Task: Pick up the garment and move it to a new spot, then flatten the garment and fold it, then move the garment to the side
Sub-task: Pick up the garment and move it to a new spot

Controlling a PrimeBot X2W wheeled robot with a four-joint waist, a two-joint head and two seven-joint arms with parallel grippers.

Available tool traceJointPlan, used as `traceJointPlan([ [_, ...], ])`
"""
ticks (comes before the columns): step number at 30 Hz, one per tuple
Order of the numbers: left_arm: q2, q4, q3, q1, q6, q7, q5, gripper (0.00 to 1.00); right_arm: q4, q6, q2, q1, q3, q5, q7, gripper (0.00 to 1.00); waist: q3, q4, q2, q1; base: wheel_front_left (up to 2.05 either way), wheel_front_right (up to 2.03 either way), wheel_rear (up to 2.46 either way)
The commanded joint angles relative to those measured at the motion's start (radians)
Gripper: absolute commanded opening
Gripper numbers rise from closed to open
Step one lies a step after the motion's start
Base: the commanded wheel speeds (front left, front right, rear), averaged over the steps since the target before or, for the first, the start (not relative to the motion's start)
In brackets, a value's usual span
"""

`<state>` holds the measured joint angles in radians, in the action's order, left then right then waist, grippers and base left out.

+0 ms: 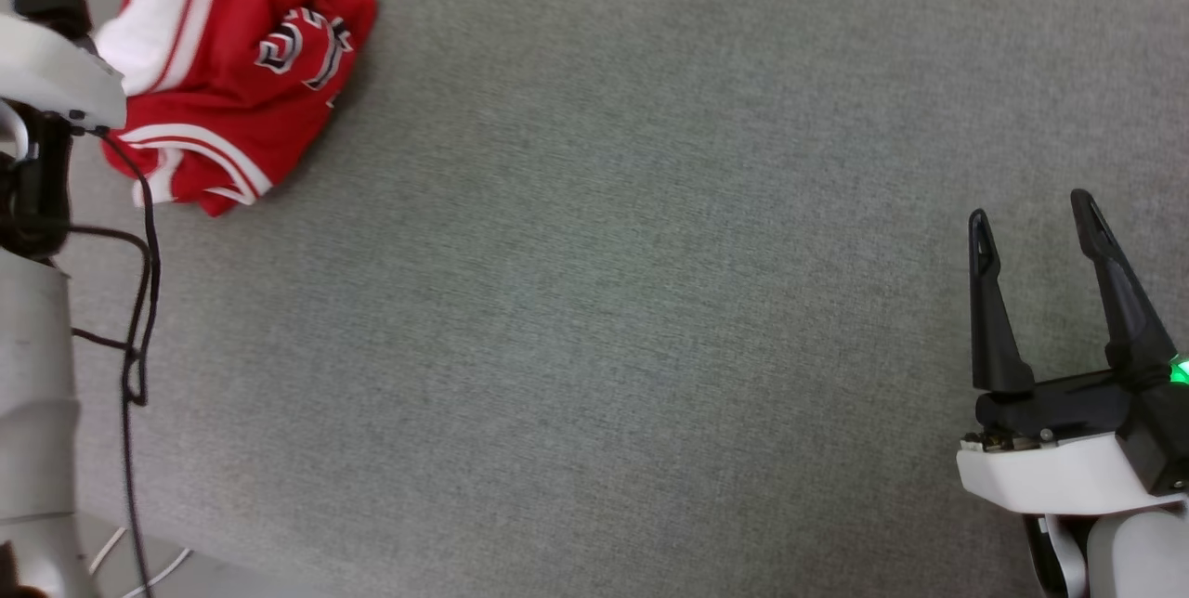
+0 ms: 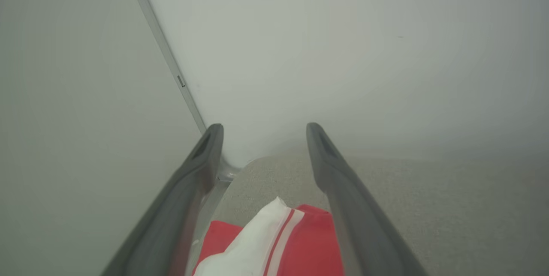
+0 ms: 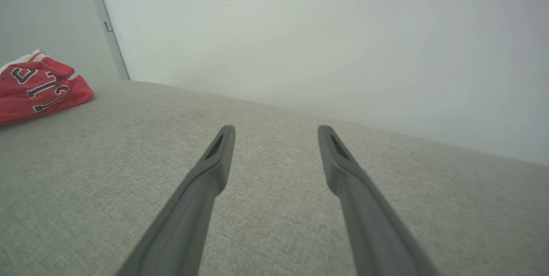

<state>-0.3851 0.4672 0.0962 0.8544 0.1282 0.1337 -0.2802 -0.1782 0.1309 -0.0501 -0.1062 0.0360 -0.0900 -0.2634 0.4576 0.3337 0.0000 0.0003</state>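
Far left, the garment (image 1: pixel 232 69) lies crumpled under my left end effector (image 2: pixel 263 128) — it and my right end effector (image 1: pixel 1031 208) both spread apart.

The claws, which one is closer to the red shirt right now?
The left claw: it is open and right by the shirt, which shows between its prongs. The right claw, also open, is far across the grey surface from it.

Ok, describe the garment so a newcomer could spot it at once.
Start from the grey fabric surface. At its far left, beneath the left gripper, lies the crumpled garment. It is the only red thing, with white striped trim and black-and-white lettering.
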Motion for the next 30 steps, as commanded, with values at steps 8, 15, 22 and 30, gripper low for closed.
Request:
traceJointPlan([
  [8,-0.183,0.042,-0.271,0.064,0.000,-0.408,-0.290,1.00,-0.050,0.000,0.000,-0.042,-0.004,-0.007,-0.002,1.00,0.085,-0.046,0.0000,-0.0003,0.00,0.00,0.00],
  [15,-0.260,0.059,-0.397,0.083,0.000,-0.713,-0.513,1.00,-0.066,0.000,-0.002,-0.065,-0.001,-0.019,-0.002,1.00,0.139,-0.072,0.0000,-0.0003,0.00,0.00,0.00],
  [22,-0.283,0.122,-0.477,0.089,0.000,-0.897,-0.603,1.00,-0.067,0.000,-0.007,-0.073,0.006,-0.023,-0.002,1.00,0.174,-0.088,0.0000,-0.0003,0.00,0.00,0.00],
  [30,-0.296,0.170,-0.595,0.088,0.000,-0.851,-0.647,0.00,-0.044,0.000,-0.004,-0.083,0.004,-0.017,-0.002,1.00,0.156,-0.092,0.0000,-0.0003,0.00,0.00,0.00],
])
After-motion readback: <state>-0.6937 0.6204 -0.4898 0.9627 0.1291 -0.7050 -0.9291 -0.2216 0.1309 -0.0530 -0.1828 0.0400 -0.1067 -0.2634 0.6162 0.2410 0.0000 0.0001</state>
